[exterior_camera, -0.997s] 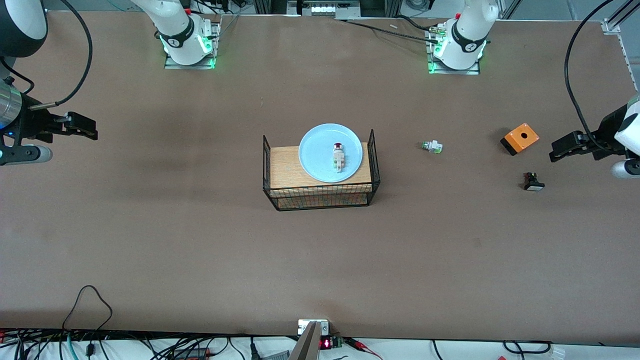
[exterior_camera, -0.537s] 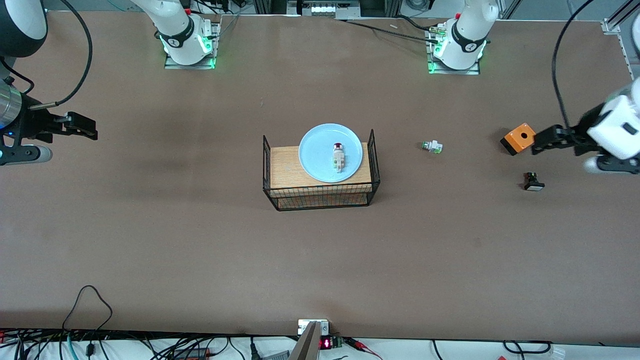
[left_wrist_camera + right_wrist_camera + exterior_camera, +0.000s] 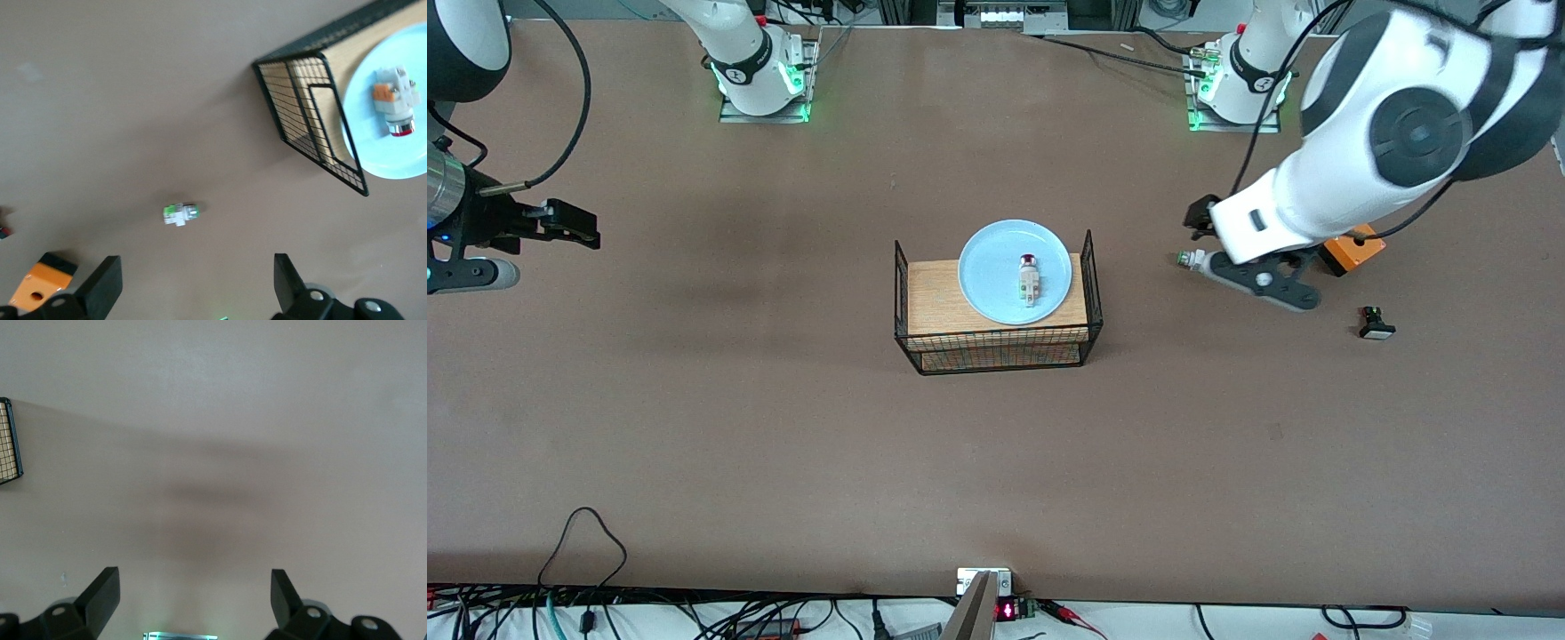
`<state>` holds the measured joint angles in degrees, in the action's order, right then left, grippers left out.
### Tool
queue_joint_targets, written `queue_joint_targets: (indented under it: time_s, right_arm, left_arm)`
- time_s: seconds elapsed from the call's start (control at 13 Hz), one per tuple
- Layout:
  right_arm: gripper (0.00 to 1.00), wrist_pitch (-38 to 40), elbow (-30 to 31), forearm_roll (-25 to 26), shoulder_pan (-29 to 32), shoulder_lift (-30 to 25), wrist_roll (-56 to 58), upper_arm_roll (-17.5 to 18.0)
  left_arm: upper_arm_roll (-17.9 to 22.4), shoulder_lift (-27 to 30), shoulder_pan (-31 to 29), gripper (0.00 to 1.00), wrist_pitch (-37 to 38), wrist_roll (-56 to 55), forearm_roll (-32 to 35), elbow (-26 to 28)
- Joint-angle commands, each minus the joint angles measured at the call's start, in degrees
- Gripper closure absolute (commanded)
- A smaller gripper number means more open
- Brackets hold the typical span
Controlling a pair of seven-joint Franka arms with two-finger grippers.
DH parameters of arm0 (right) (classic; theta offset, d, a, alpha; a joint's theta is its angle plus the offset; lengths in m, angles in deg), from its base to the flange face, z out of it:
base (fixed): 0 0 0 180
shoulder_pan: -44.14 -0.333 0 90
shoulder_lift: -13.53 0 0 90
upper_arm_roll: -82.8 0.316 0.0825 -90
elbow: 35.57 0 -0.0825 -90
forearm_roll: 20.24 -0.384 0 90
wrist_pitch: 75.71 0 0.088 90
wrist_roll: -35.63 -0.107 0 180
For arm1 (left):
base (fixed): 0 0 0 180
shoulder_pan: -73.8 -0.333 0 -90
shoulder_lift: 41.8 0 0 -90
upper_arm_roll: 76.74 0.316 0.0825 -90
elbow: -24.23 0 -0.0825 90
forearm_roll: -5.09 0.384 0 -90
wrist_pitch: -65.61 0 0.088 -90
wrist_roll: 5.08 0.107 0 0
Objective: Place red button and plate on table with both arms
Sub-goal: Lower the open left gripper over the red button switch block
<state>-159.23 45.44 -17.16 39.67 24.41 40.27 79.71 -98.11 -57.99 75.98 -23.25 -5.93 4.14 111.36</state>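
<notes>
The pale blue plate (image 3: 996,271) lies on the wooden board of the black wire basket (image 3: 996,356) at mid table (image 3: 783,427). The red button (image 3: 1029,277) lies on the plate, its dark red cap toward the robots' bases. Both also show in the left wrist view: the plate (image 3: 380,157) and the button (image 3: 395,103). My left gripper (image 3: 1199,216) is open and empty in the air over the table by the green-capped part, apart from the basket; it also shows in the left wrist view (image 3: 193,283). My right gripper (image 3: 587,227) waits open and empty at the right arm's end of the table; its wrist view shows it too (image 3: 193,593).
A white part with a green cap (image 3: 1184,259) lies on the table under the left hand and shows in the left wrist view (image 3: 180,213). An orange box (image 3: 1356,249) and a black part with a white cap (image 3: 1376,323) lie toward the left arm's end. The basket's corner (image 3: 8,440) shows in the right wrist view.
The left arm has swung from its end of the table toward the middle; its gripper now hangs over the green-capped part. The right arm has not moved.
</notes>
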Motion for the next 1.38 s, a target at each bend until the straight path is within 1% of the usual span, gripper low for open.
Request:
queue_joint_targets:
  time_s: [0.0, 0.08, 0.15, 0.23, 0.38, 0.46, 0.61, 0.77, 0.92, 1.07, 1.3]
  right_arm:
    - [0.0, 0.99, -1.47, -0.09, 0.59, 0.55, 0.02, 0.1]
    - [0.0, 0.99, -1.47, -0.09, 0.59, 0.55, 0.02, 0.1]
    - [0.0, 0.99, -1.47, -0.17, 0.59, 0.55, 0.02, 0.19]
    - [0.0, 1.08, -1.47, -0.26, 0.59, 0.55, -0.07, 0.19]
    - [0.0, 1.17, -1.47, -0.61, 0.42, 0.55, -0.42, 0.19]
    - [0.0, 1.17, -1.47, -0.61, 0.16, 0.55, -0.42, 0.19]
    - [0.0, 1.25, -1.47, -0.88, 0.15, 0.55, -0.42, 0.19]
    - [0.0, 1.17, -1.47, -1.93, 0.51, 0.55, -0.42, 0.19]
    - [0.0, 0.99, -1.47, -4.38, 0.59, 0.63, -0.42, 0.19]
    - [0.0, 0.9, -1.47, -5.53, 0.59, 0.63, -0.6, 0.19]
    - [0.0, 1.08, -1.38, -5.62, 0.51, 0.63, -2.87, 0.19]
  left_arm:
    - [-0.08, -6.47, 1.61, 0.0, 0.53, 3.56, -0.28, -5.54]
    - [0.01, -7.18, 1.52, 0.0, 0.53, 5.92, -0.46, -6.78]
    - [-0.08, -7.02, 1.08, 0.0, 0.53, 5.6, -2.47, -6.97]
    - [0.1, -6.67, 1.08, 0.0, 0.71, 2.9, -6.92, -6.88]
    - [-0.08, -7.36, 2.21, 0.0, 0.1, -4.48, -8.46, -6.97]
    - [0.01, -8.15, 3.96, 0.0, -3.39, -7.47, -8.72, -6.97]
    - [0.01, -9.3, 7.39, 0.0, -8.15, -13.71, -8.29, -6.97]
    - [0.53, -9.65, 12.48, 0.0, -10.88, -18.73, -7.85, -7.06]
    - [0.54, -10.18, 15.3, 0.0, -12.3, -23.65, -5.23, -7.06]
    - [0.54, -11.75, 17.16, 0.0, -14.48, -26.91, -2.85, -7.41]
    - [0.54, -14.83, 17.52, 0.0, -19.67, -29.56, -2.66, -7.32]
